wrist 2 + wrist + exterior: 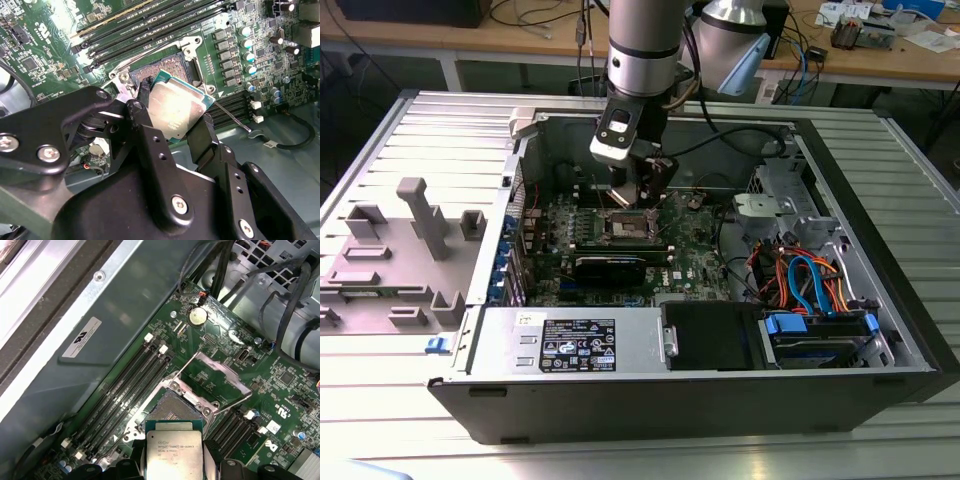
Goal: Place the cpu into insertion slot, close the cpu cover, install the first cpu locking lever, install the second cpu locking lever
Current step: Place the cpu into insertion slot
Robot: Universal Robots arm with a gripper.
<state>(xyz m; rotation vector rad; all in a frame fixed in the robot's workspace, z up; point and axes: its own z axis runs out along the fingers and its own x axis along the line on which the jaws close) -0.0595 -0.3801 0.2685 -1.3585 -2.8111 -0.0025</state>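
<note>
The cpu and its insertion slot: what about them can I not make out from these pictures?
Small flat silvery-grey cpu: underside faces away in both wrist views; the black gripper covers two edges.
Square dark insertion slot: part hidden behind the cpu, first wrist view.
Its inner detail: too small, exterior view.

Electronics lab: cable-strewn workbench (400, 45), open PC case (670, 410) on ribbed metal table (380, 400)
</note>
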